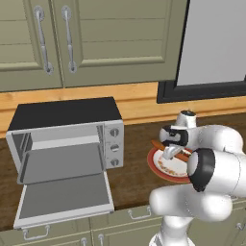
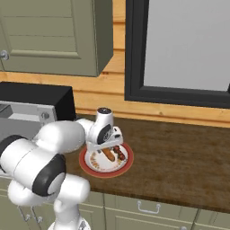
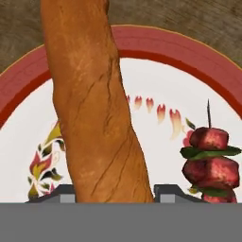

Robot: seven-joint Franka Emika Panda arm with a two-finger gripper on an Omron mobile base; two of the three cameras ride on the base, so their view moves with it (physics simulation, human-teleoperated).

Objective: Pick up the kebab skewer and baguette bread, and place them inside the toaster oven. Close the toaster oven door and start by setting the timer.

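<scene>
- Gripper [image 3: 110,189] sits low over the plate [image 1: 156,164], jaws either side of the baguette [image 3: 92,108]; fingertips [image 3: 61,194] flank the loaf's near end in the hand view. Looks clamped on it, tho actual contact is cut off at the bottom edge.
- Baguette lies across the plate, on the counter [image 2: 179,152] right of the oven [image 1: 72,139]. Can't tell if it's lifted off the plate yet.
- Skewer [image 3: 210,160] lies on the plate just beside the loaf, apart from it; untouched.
- Oven door [image 1: 65,199] is dropped fully open, rack [image 1: 62,162] bare. Nothing inside as far as I can see.
- Progress, my read: early. 1st pick just being made. Left to do: carry loaf in, fetch skewer, load it, shut door, turn timer.
- Knobs [image 1: 114,148] visible as a column of three on the oven's right; which one's the timer, can't tell, too small.
- Hidden/unclear: robot's elbow covers the plate's right part in the left base view; the wrist covers much of the loaf in the right base view, oven mostly cut off there. Skewer's lower end runs out of the hand view.
</scene>
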